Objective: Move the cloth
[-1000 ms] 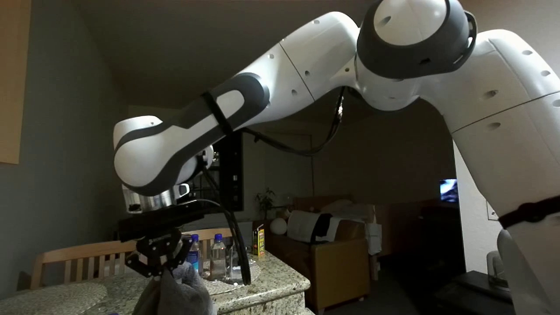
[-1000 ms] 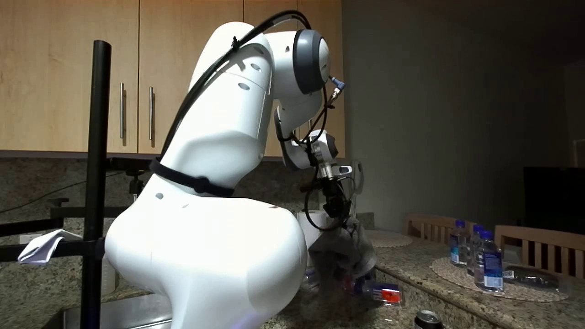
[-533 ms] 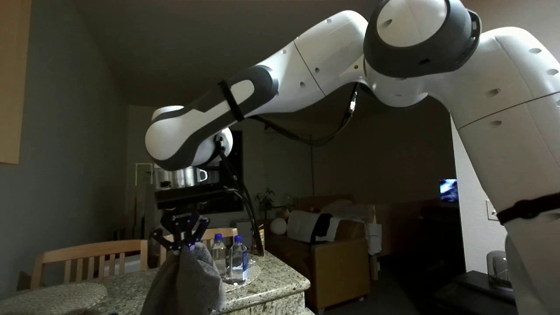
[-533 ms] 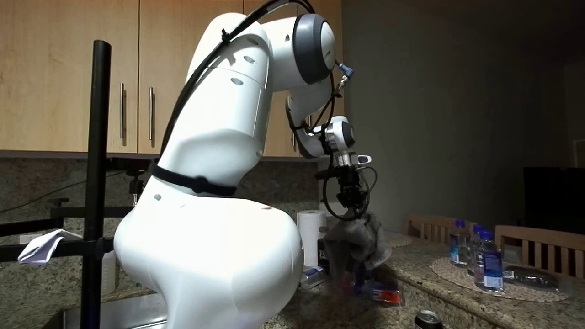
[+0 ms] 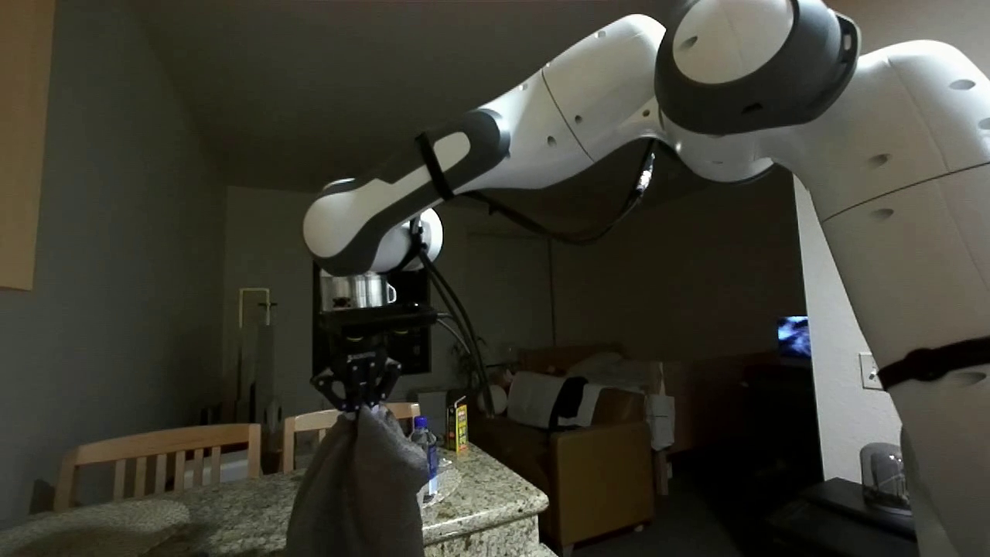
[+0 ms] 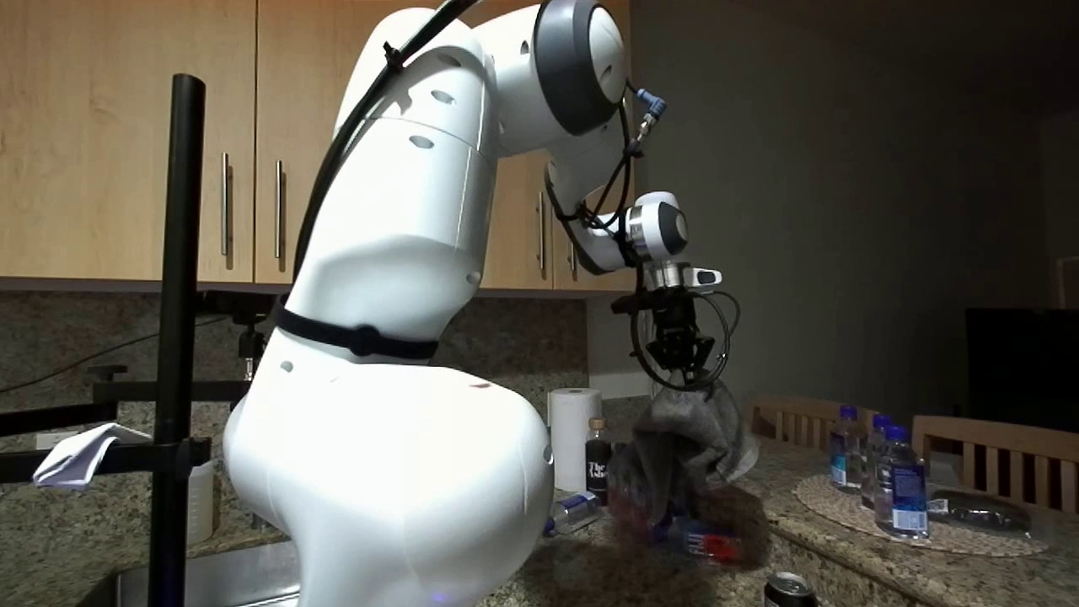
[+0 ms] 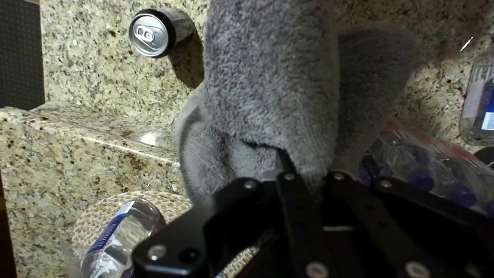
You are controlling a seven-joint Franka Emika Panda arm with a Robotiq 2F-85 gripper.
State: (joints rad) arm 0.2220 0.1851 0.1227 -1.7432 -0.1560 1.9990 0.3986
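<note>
The grey, fuzzy cloth [image 5: 360,487] hangs in folds from my gripper [image 5: 363,406] in an exterior view. It also hangs from the gripper [image 6: 689,377] in an exterior view, where the cloth [image 6: 687,430] is above the lower counter, near the raised ledge. In the wrist view the cloth [image 7: 270,69] fills the upper middle, and a bunched part of it is pinched between the fingers of the gripper [image 7: 312,173]. The fingertips are mostly hidden in the cloth. The cloth's lower end is cut off in an exterior view and blurred against the counter items in an exterior view.
A can [image 7: 152,34] stands on the counter left of the cloth. A plastic bag [image 7: 432,166] with blue-capped items lies to the right. Water bottles [image 6: 906,485] stand on a woven mat [image 6: 809,502] on the raised ledge. A paper towel roll [image 6: 575,438] and dark bottle [image 6: 597,459] stand behind.
My gripper has risen and moved rightward in both exterior views, carrying the cloth with it. The paper towel roll and dark bottle are now uncovered. The grip on the cloth is unchanged.
</note>
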